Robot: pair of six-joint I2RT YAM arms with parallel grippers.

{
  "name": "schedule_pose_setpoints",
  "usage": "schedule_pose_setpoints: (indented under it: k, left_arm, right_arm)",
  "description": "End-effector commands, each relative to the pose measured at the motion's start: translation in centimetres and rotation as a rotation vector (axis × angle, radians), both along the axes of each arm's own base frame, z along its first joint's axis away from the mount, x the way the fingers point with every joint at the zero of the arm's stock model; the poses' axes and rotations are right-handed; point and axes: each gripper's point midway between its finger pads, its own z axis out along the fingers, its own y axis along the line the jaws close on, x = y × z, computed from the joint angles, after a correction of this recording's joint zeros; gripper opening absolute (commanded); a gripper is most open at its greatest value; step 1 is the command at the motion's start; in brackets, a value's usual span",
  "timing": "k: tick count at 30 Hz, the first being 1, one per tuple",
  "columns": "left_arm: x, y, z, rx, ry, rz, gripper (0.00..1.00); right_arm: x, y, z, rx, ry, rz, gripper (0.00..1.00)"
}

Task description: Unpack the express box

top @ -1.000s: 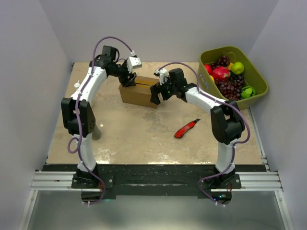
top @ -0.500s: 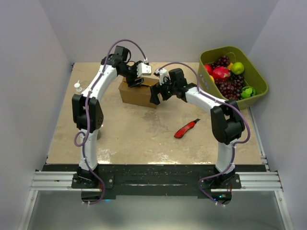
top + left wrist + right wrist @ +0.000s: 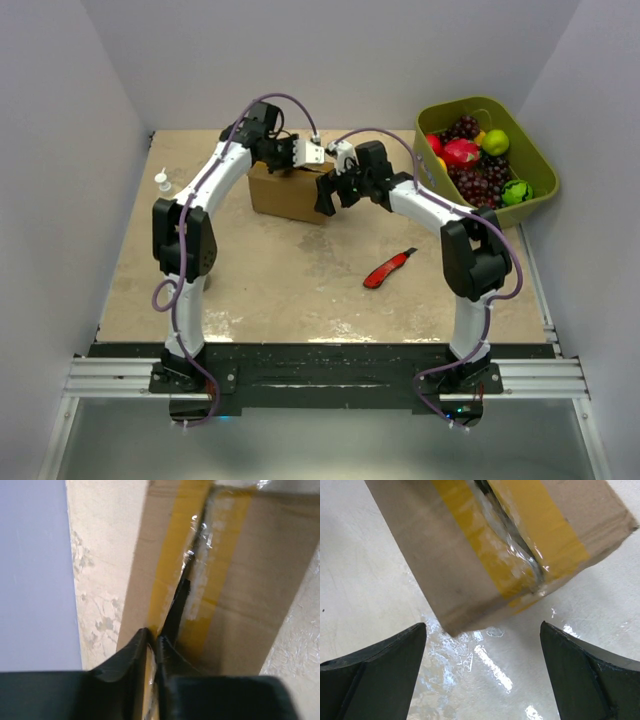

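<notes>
Two grippers meet at the express box (image 3: 285, 196), far-centre on the table (image 3: 280, 275): left gripper (image 3: 152, 636) pinches one flap (image 3: 142, 580) beside the slit yellow tape (image 3: 170, 555), right gripper (image 3: 482, 626) spread wide over its end

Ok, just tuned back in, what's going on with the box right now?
Both arms are at the express box on the far side of the table. The left claw, fingers nearly together, sits at the yellow-taped top seam, which looks slit, with one fingertip seemingly in the gap. The right claw hangs wide open over the box's end, touching nothing. The flaps are not yet lifted. A red utility knife lies nearer the arms.
</notes>
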Motion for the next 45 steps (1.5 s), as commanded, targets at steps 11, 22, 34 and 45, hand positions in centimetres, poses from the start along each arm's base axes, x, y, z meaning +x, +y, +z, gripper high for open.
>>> schedule_pose_setpoints:
  k: [11, 22, 34, 45]
  left_arm:
    - [-3.0, 2.6, 0.3, -0.147, 0.222, 0.457, 0.0]
    - [-3.0, 2.9, 2.9, -0.24, 0.178, 0.585, 0.0]
    - [-4.0, 2.5, 3.2, -0.252, 0.193, 0.576, 0.0]
    - [-4.6, 1.8, 3.6, -0.232, 0.172, 0.573, 0.0]
  right_arm:
    - [2.9, 0.3, 15.3, 0.508, -0.002, -0.046, 0.99]
    - [3.3, 2.8, 12.9, 0.399, 0.006, -0.068, 0.99]
    - [3.2, 2.0, 7.6, 0.293, 0.072, -0.164, 0.99]
    - [3.4, 2.8, 9.3, 0.392, 0.1, -0.179, 0.99]
